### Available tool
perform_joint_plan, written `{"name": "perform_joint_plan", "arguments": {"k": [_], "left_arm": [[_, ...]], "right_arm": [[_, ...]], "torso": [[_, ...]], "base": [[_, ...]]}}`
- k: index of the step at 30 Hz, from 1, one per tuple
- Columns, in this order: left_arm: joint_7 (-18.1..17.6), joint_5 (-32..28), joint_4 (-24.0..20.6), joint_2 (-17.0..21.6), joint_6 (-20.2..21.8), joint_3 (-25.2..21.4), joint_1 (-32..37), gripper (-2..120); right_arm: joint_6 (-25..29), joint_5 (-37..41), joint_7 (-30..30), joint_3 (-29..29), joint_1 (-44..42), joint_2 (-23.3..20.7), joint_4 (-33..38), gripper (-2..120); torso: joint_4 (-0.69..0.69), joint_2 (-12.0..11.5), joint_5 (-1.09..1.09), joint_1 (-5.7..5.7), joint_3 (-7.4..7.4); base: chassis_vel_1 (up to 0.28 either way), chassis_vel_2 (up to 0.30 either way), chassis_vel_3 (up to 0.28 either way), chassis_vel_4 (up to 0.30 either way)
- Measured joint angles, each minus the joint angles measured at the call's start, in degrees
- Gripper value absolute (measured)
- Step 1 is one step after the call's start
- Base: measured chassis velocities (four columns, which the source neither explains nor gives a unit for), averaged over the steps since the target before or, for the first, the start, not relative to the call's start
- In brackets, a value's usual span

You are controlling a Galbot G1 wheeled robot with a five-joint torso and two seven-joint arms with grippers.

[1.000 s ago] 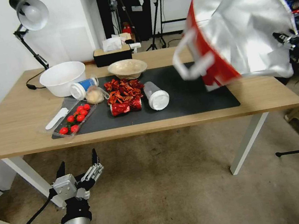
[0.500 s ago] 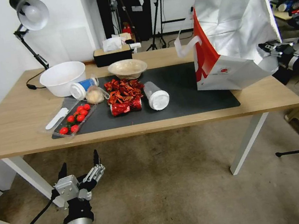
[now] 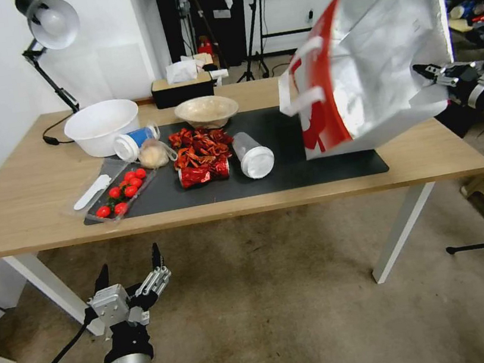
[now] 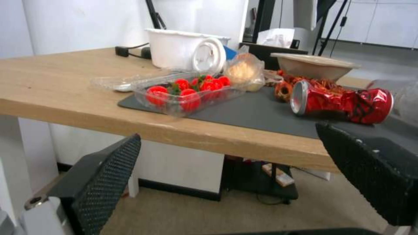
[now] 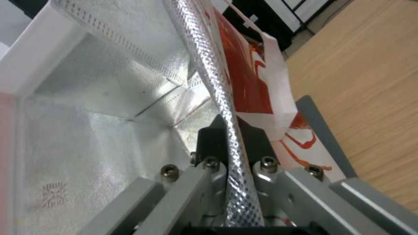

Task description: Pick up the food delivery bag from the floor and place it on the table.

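The food delivery bag [image 3: 370, 67], red and white with silver foil lining, leans tilted over the right end of the table [image 3: 16, 201], with its white handles [image 3: 303, 101] toward the left. Its lower edge is at the dark grey mat [image 3: 288, 169]; I cannot tell whether it rests there. My right gripper [image 3: 428, 74] comes in from the right, shut on the bag's foil rim. In the right wrist view the gripper [image 5: 228, 130] pinches that rim, with the foil inside of the bag [image 5: 87, 114] beside it. My left gripper [image 3: 129, 275] hangs open, low over the floor [image 3: 282, 296] in front of the table.
On the table stand a white bowl [image 3: 102, 126], a beige bowl [image 3: 206, 111], a tomato tray [image 3: 121, 195], a crushed red can, a pile of red scraps, a lying plastic cup [image 3: 252, 155] and a tissue box [image 3: 181, 88]. A desk lamp [image 3: 48, 22] is at the back left.
The bag is still tilted over the mat, its red side and handles toward the left. The right gripper moved slightly sideways. The left arm stays still.
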Motion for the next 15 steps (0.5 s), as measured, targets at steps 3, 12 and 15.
{"name": "perform_joint_plan", "arguments": {"k": [3,12,15], "left_arm": [[-0.03,0.06,-0.23,0.00,-0.04,0.00,0.21,100],[-0.04,0.24,-0.67,-0.05,-0.50,-0.02,0.85,100],[-0.04,0.36,-0.81,-0.12,-0.55,0.00,1.05,100]], "right_arm": [[-0.59,0.09,0.19,0.46,-0.27,-0.18,-0.06,0],[-0.23,-2.72,0.33,0.78,-0.77,-0.78,0.02,1],[0.37,-3.98,0.07,0.73,-0.72,-0.86,-0.10,12]], "torso": [[0.00,0.00,0.00,0.00,0.00],[0.00,0.00,0.00,0.00,0.00],[0.00,0.00,0.00,0.00,0.00]], "base": [[0.000,0.000,0.000,0.000],[0.000,0.000,0.000,0.000],[0.000,0.000,0.000,0.000]]}}
